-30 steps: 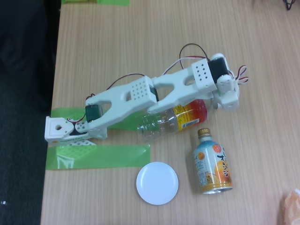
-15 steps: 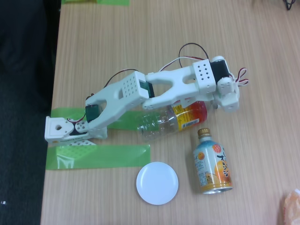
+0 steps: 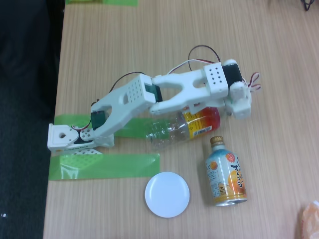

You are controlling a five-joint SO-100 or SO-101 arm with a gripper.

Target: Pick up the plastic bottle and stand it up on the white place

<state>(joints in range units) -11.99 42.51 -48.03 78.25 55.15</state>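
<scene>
Plastic bottle [image 3: 184, 128]: clear, ribbed, yellow-to-red label band; lying on its side on the wooden table [image 3: 149, 45], partly under the white arm [image 3: 169, 94]. White place [image 3: 167, 194]: round plain disc, just below the bottle, apart from it. Tool [image 3: 238, 105]: over the bottle's red end; opening cannot be told.

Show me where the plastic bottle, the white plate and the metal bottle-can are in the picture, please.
plastic bottle [image 3: 172, 133]: fixed view, on its clear ribbed body, lying on the table.
white plate [image 3: 167, 194]: fixed view, on the middle of the disc.
metal bottle-can [image 3: 225, 177]: fixed view, on its orange and light-blue label.
</scene>
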